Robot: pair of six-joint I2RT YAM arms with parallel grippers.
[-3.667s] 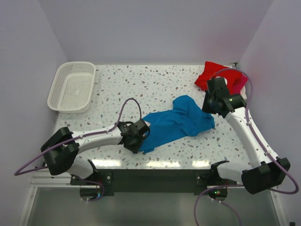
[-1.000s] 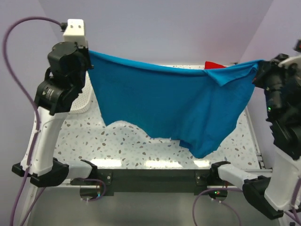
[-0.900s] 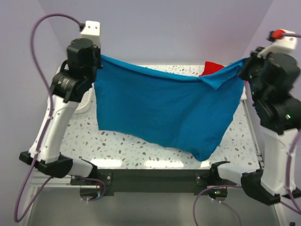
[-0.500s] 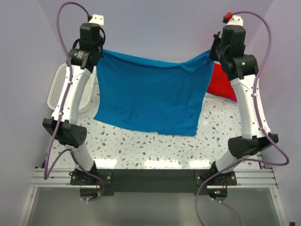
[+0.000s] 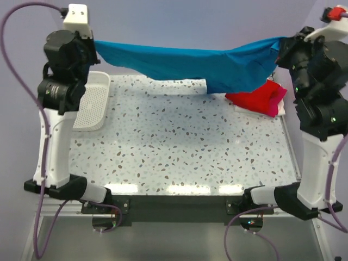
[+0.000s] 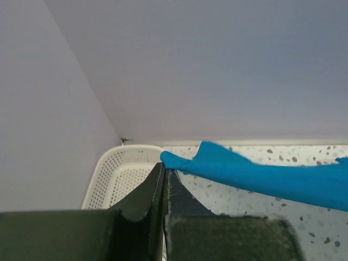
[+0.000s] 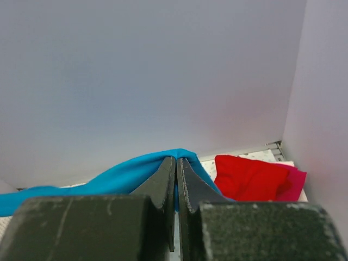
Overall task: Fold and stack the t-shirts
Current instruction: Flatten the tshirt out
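Holding the blue t-shirt [image 5: 217,68] up in the air between both arms, stretched as a narrow, sagging band above the far edge of the table [image 5: 179,147]. Left jaws are pinched fully together on its left end, right jaws pinched the same way on its right end. Both wrist views show the cloth coming straight out from between the closed fingers. The shirt hangs clear of the table, with its lowest bulge right of centre.

Around it:
- white mesh basket [image 5: 97,103] at the far left of the table, its left side hidden behind the raised left arm [image 5: 54,125]
- red t-shirt [image 5: 254,98] bunched at the far right corner, with the magenta-pink t-shirt [image 5: 277,107] just beside it and touching it
- in the top view the blue bulge overlaps the red shirt's far edge; whether they touch, I cannot tell
- right arm [image 5: 318,136] stands just right of that pile

Versus half a second ago: the blue shirt hung as a broad sheet with its lower hem down at the table. Now it is pulled up and nearly level, with much more of the table showing. Both arms have swung up and outward toward the camera. The red shirt, then mostly behind the blue cloth and the right arm, is now largely in view.
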